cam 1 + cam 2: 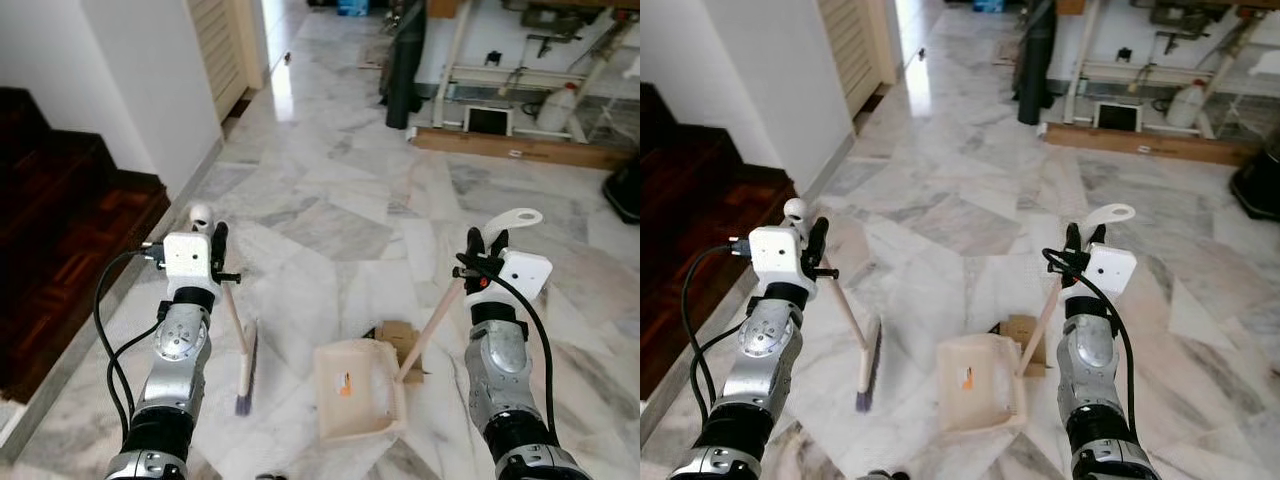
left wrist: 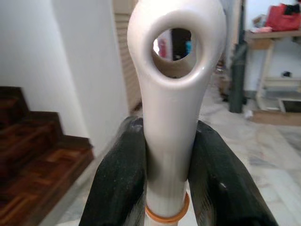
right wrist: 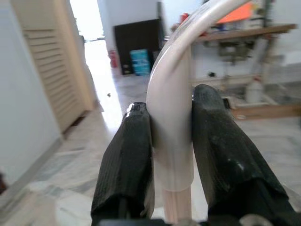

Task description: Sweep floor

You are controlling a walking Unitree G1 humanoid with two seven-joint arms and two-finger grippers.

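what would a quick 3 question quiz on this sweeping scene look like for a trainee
1. True or false: the left claw is shut on the broom handle.
2. Which tool does the right claw hold? A) mop B) dustpan handle C) bucket
3. Fill in: the brown cardboard scrap lies on the marble floor at the far edge of the ____.

Key
1. True: both black fingers clamp the handle just below its hanging loop.
2. B
3. dustpan, which rests on the floor to the right of the broom head.
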